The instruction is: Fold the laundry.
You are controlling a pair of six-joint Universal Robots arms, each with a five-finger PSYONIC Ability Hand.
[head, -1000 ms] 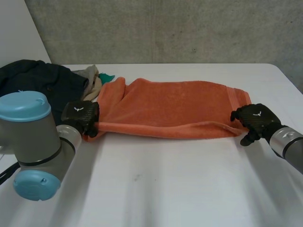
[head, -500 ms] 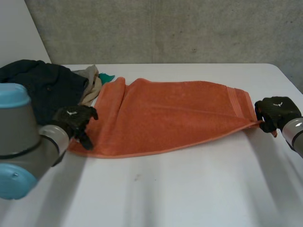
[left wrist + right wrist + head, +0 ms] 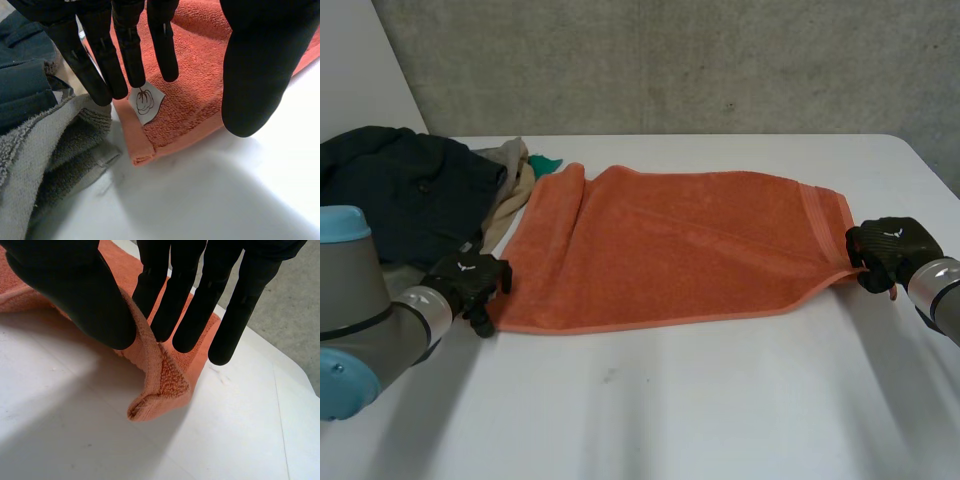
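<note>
An orange towel (image 3: 670, 250) lies spread flat across the middle of the white table (image 3: 670, 400). My left hand (image 3: 470, 282) hovers at its near left corner, open: the straight fingers (image 3: 127, 50) and the thumb (image 3: 260, 65) stand apart above the towel corner (image 3: 142, 152), which rests on the table with a small white label (image 3: 146, 102) showing. My right hand (image 3: 885, 250) is at the towel's near right corner. There the thumb (image 3: 85, 295) and fingers pinch the towel corner (image 3: 160, 385), lifting it a little off the table.
A heap of dark clothes (image 3: 410, 190) lies at the back left, with a beige cloth (image 3: 512, 178) and a teal piece (image 3: 546, 160) next to it. A grey towel (image 3: 55, 150) lies right beside the orange corner. A concrete wall stands behind the table.
The towel's near edge was drawn toward the front, and the towel now lies spread out. My left hand let go of its corner. My right hand moved right and closed on the right corner.
</note>
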